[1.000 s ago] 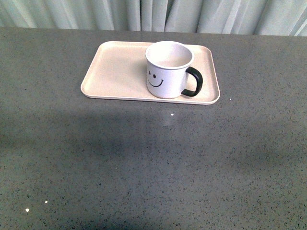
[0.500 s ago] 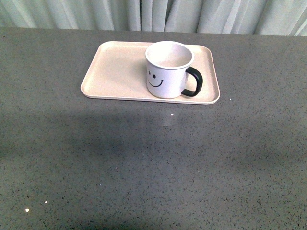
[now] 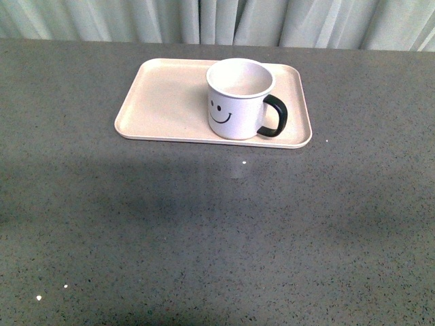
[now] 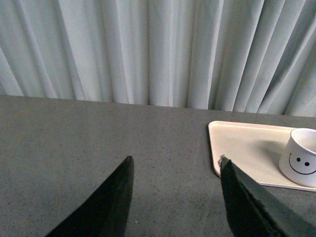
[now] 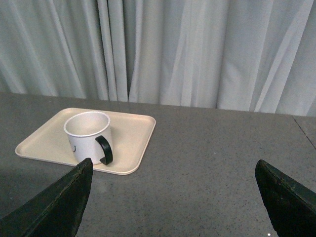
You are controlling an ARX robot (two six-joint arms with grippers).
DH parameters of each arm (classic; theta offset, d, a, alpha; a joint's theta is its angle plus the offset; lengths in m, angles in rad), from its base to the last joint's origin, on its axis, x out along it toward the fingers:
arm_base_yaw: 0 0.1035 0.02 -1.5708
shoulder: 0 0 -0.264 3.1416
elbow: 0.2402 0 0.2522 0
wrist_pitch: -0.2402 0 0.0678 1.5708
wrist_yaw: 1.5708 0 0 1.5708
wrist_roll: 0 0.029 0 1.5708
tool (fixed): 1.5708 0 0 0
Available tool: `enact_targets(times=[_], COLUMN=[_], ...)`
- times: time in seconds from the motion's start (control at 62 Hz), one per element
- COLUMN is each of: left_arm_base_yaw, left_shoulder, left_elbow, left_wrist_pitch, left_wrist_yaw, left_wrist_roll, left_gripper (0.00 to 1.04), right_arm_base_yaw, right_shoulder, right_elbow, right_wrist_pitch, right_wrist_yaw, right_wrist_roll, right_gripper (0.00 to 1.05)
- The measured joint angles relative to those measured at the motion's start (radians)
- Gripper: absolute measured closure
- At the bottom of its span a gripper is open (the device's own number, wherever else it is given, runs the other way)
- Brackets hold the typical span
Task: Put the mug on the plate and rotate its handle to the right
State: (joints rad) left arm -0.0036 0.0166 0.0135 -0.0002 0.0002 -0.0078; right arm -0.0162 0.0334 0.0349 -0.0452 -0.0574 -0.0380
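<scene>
So the mug (image 3: 240, 98) sits upright on the right half of the pink plate (image 3: 163, 102), with its black handle (image 3: 275, 115) pointing right and a smiley face printed on the near side. The left gripper (image 4: 176, 159) hovers over the grey table (image 3: 204, 224), jaws spread with nothing between them. The right gripper (image 5: 173, 162) is spread wide too, also empty. A pale curtain (image 3: 217, 20) hangs behind.
</scene>
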Motion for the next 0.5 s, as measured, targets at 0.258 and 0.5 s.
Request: enact_targets(times=[0.258, 0.5], left_arm_base_yaw=[0.0, 0.0], left_shoulder=[0.0, 0.0], left_elbow=[0.0, 0.0], left_wrist_pitch=[0.0, 0.0], left_wrist_yaw=[0.0, 0.0], left_wrist_roll=[0.002, 0.002], left_gripper=[0.08, 0.09], right_arm_base_yaw=[-0.192, -0.051], right_shoulder=[0.814, 1.448], right_elbow=[0.443, 0.846], right_wrist_pitch=[-0.088, 0.034], right_wrist_yaw=[-0.377, -0.229], right_wrist_roll=[-0.282, -0.293], right_gripper=[0.09, 0.09])
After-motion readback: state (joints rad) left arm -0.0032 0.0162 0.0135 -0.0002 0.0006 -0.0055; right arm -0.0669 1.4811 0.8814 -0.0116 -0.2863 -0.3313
